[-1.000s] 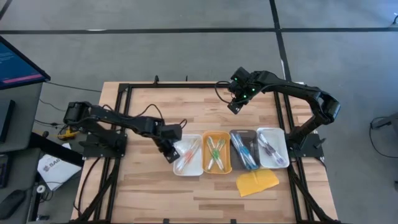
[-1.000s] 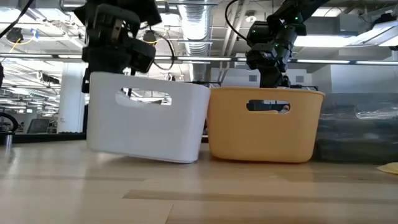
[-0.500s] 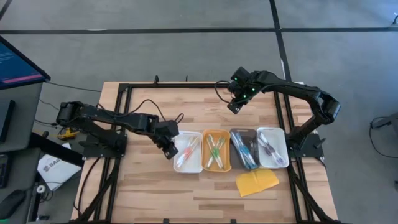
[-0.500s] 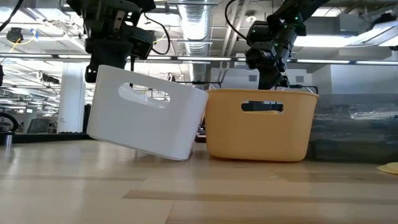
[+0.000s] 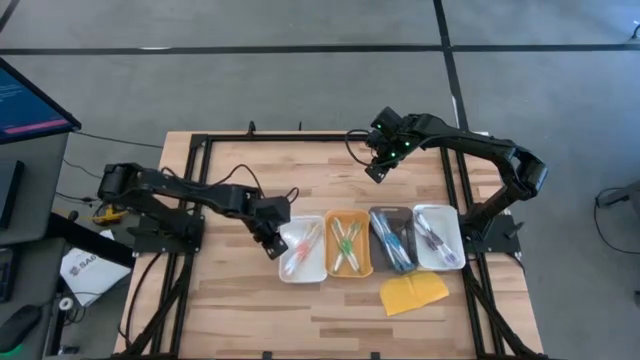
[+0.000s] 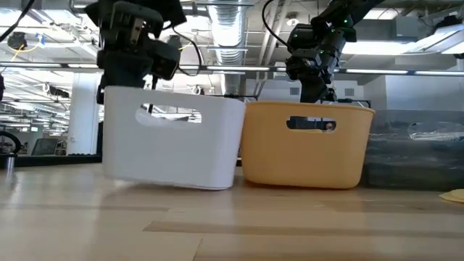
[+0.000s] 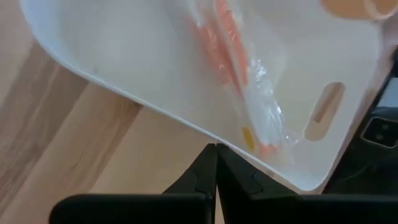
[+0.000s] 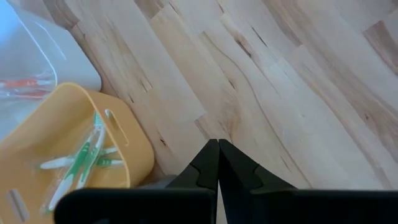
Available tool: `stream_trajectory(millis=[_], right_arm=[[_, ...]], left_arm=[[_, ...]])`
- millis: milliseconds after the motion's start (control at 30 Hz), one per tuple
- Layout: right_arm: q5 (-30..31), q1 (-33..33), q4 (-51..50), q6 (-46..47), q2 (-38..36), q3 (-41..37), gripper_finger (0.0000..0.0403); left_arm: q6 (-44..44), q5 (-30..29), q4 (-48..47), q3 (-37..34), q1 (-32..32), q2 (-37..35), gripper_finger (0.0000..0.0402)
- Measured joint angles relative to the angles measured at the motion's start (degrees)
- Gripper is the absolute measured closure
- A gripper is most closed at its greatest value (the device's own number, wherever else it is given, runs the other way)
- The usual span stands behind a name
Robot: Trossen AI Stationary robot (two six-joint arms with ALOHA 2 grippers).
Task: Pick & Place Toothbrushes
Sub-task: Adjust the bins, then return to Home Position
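The left gripper [image 5: 272,240], jaws clenched empty, sits at the white tray's [image 5: 302,272] outer end. Toothbrushes [image 5: 347,245] lie sorted in four trays (white, orange, grey, white) around the middle of the bench. The right gripper [image 5: 377,168], jaws clenched, hangs toward the back edge.

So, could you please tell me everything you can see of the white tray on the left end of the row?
The white tray is a rectangular plastic bin with rounded corners and a slot handle in its end wall. It sits on the wooden table, leftmost in the row, right beside the orange tray. Inside lie orange toothbrushes, some in clear wrap. The shut left hand is at its left rim; whether it touches is unclear.
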Motion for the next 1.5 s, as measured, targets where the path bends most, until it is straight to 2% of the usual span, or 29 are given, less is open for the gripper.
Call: stream_trajectory(millis=[167,367,767,1000,1200,1300,1500], right_arm=[[0.0,0.0,0.0,0.0,0.0,0.0,0.0403],[0.0,0.0,-0.1,0.0,0.0,0.0,0.0403],[0.0,0.0,-0.2,0.0,0.0,0.0,0.0403],[0.0,0.0,-0.4,0.0,0.0,0.0,0.0403],[0.0,0.0,-0.5,0.0,0.0,0.0,0.0403],[0.0,0.0,-0.2,0.0,0.0,0.0,0.0403],[0.0,0.0,0.2,0.0,0.0,0.0,0.0403]], left_arm=[[0.3,1.3,0.2,0.0,0.0,3.1,0.0402],[0.0,0.3,0.0,0.0,-0.1,3.1,0.0395],[0.0,0.5,-2.6,-1.4,-0.4,3.0,0.0335],[-0.1,0.6,-3.3,-3.6,-0.8,2.8,0.033],[-0.6,-8.0,-5.0,-5.5,-1.1,-3.0,0.0363],[-0.4,-14.3,-4.7,-5.4,-0.9,-9.3,0.0393],[3.0,-30.9,-4.1,-5.3,-0.8,-25.6,0.0399]])
